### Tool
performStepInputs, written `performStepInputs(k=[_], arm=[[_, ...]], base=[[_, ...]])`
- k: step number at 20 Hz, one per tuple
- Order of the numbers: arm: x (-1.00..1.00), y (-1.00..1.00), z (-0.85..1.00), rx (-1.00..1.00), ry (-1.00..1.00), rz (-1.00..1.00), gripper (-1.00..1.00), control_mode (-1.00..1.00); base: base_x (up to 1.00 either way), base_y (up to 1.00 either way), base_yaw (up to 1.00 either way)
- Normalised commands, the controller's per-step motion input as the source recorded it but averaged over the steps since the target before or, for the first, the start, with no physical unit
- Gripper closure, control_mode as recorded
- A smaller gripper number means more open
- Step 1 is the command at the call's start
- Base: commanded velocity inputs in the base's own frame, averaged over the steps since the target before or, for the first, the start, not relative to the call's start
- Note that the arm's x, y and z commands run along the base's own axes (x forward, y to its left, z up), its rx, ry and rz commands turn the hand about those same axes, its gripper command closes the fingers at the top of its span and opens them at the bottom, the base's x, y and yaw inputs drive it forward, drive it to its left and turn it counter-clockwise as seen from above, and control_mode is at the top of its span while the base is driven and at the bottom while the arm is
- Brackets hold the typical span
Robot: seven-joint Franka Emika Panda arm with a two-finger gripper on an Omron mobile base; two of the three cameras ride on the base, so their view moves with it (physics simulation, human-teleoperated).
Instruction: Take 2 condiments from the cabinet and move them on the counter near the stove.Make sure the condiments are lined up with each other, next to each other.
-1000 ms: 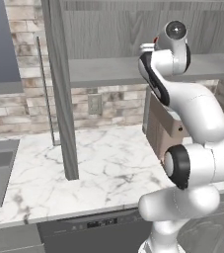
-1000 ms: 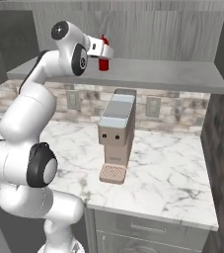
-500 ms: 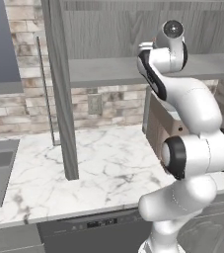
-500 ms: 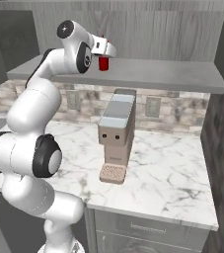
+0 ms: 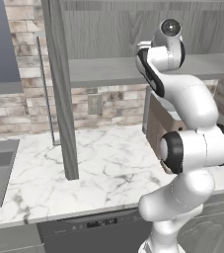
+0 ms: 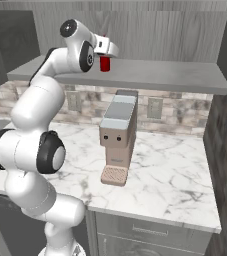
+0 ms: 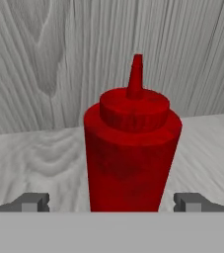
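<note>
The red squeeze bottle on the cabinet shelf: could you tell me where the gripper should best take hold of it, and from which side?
Grip the red squeeze bottle on its straight cylindrical body, below the cap, coming in level from the open front of the cabinet shelf. It stands upright, and the tapered nozzle is too narrow to hold. The open gripper already has a fingertip on either side.

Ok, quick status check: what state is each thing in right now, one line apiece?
claw: open, fingertips either side of the bottle, not clamped on it
red squeeze bottle: upright on the shelf, cap on, between the fingertips
cabinet shelf: exposed, bottle standing on it
coffee machine: upright on the counter, nothing on its tray
counter: no condiment placed on it yet
</note>
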Motion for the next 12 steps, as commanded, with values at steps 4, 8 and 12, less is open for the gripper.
performStepInputs(k=[4,8,12], arm=[[0.08,0.0,0.0,0.0,0.01,0.0,-1.0,-1.0],[0.08,0.0,0.0,0.0,0.0,0.0,-1.0,-1.0],[0.04,0.0,-0.01,0.0,0.0,0.0,-1.0,-1.0]], base=[[0.0,0.0,0.0],[0.0,0.0,0.0],[0.0,0.0,0.0]])
